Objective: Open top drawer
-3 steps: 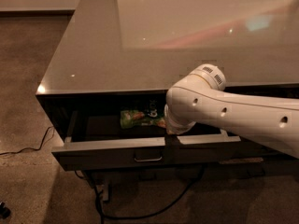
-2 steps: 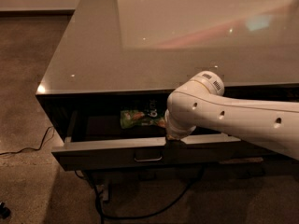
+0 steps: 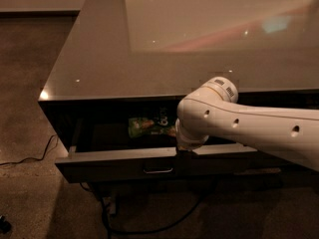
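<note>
One hand (image 3: 183,151), mostly hidden under my smooth white arm (image 3: 249,128), sits at the upper edge of the top drawer (image 3: 119,166); clenched or released, I cannot tell; drawer stands pulled out from under the glossy grey tabletop (image 3: 114,59); flat dark front, grey rim, small rectangular metal pull (image 3: 158,171) at centre, just left of the hand; crinkly green packet (image 3: 142,126) lies inside; thin black cable (image 3: 30,158) on speckled floor (image 3: 30,83).
</note>
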Controlling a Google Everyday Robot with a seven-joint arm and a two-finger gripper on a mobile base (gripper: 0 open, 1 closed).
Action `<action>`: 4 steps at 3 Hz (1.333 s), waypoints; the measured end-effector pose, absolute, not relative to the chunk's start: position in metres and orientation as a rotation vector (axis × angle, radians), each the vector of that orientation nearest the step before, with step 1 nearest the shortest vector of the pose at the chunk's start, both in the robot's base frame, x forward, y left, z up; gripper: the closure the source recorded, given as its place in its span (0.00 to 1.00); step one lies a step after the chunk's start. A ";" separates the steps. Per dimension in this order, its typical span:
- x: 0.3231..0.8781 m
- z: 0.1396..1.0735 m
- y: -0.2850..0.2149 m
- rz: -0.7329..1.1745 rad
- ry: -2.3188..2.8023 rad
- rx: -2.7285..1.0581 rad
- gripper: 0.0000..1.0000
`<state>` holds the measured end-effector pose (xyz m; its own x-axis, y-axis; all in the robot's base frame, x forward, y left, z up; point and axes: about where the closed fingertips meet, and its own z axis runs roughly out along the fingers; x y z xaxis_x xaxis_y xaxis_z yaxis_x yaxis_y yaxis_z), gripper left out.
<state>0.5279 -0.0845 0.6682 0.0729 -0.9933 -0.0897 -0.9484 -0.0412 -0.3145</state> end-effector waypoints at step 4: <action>0.486 0.664 -0.086 -0.152 1.963 -2.187 1.00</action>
<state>0.4855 -0.0865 0.6640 0.1132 -0.9920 -0.0561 -0.9716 -0.0987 -0.2149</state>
